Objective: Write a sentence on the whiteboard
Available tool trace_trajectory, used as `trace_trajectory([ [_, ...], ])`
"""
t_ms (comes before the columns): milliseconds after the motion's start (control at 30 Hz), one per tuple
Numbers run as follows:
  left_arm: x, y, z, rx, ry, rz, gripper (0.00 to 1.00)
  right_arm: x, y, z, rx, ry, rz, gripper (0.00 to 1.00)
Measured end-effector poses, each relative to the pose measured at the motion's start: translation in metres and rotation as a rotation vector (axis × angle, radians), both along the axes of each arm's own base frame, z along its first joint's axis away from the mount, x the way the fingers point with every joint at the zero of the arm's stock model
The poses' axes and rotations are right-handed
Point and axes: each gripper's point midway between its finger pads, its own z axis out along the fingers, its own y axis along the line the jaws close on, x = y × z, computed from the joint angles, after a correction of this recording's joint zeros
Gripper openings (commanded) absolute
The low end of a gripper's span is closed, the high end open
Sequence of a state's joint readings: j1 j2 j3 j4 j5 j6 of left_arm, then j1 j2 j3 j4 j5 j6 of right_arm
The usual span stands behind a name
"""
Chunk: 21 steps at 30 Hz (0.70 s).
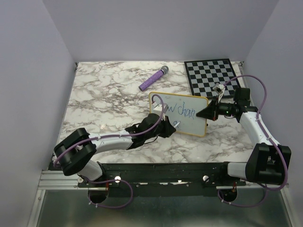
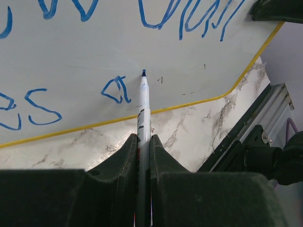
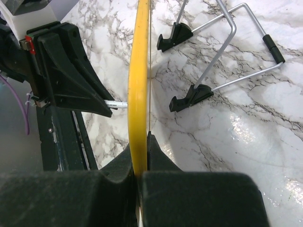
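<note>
The whiteboard (image 1: pixel 185 124) is held at a tilt above the marble table (image 1: pixel 104 104), right of centre and just in front of the checkered board (image 1: pixel 210 75), its white face turned toward the arms' bases. From behind, the right wrist view shows its wire stand (image 3: pixel 222 47) with black feet resting on the marble. The right gripper (image 1: pixel 208 113) is clamped on the board's right edge, its two fingers pinching the thin yellow frame between them. The left gripper (image 2: pixel 143 142) is clenched on a slim white marker (image 2: pixel 143 106) that runs straight out between its fingers, and the blue tip meets the board's face in the lower half, just right of a small looped letter. The sentence (image 1: pixel 182 109) is in thin blue strokes: from above, the upper line reads roughly "w chan", its start hidden behind the left arm's purple cable. In the left wrist view a second line sits below it, with an "s" shape to the left and the looped "a" beside the marker tip; anything further left runs out of view. A purple cylinder with a grey end (image 1: pixel 154 79) lies at an angle on the table behind the board, well apart from both grippers.
</note>
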State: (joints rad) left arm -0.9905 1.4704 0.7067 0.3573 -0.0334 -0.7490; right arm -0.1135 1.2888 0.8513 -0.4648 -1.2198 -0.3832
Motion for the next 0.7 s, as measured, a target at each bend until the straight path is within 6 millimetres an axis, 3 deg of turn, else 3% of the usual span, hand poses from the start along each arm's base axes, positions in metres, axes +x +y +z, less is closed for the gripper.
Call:
trace_trajectory([
  [700, -0.006, -0.003, -0.015, 0.037, 0.045, -0.025, 0.00, 0.000, 0.000, 0.000, -0.001, -0.004, 0.000, 0.01],
])
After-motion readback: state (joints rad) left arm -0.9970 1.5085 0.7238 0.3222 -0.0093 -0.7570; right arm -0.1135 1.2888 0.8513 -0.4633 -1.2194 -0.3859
